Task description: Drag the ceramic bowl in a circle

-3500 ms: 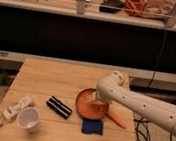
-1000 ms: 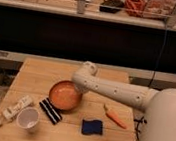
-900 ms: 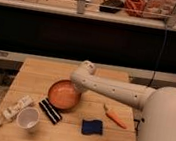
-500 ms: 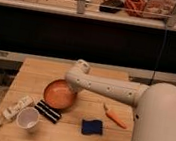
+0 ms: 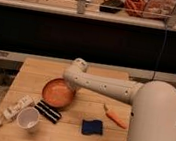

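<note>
Pale wooden plank surface point(image 5: 70, 139), whole top in view. White robot arm point(image 5: 105, 86) reaches in over the right edge, with its bulky white body covering the front-right corner.

Wide shallow orange-brown glazed ceramic bowl point(image 5: 57, 94) sits left of centre, upright and flat on the surface, nearer the left edge than the right.

Dark blue rectangular sponge point(image 5: 92, 127) is by the front edge, right of mid-width. Black flat packet with pale stripes point(image 5: 48, 112) is just beside the bowl's front rim; can't tell if they touch. White plastic cup point(image 5: 27, 118) stands upright near the front-left corner. Orange carrot-shaped piece point(image 5: 115, 117) lies toward the right edge. White tube-like item point(image 5: 17, 108) lies by the left edge.

Pincer point(image 5: 71, 87) is at the bowl's back-right rim, closed, apparently pinching that rim.

Risks, judged:
- 1: circle swings forward, so the bowl shoves the packet into the cup and the cup tips.
- 2: rim pinch on slick glaze slips, so the bowl stops mid-arc.
- 3: pull angled upward tilts the bowl instead of sliding it.
- 4: wide arc toward the left edge leaves the bowl overhanging.
</note>
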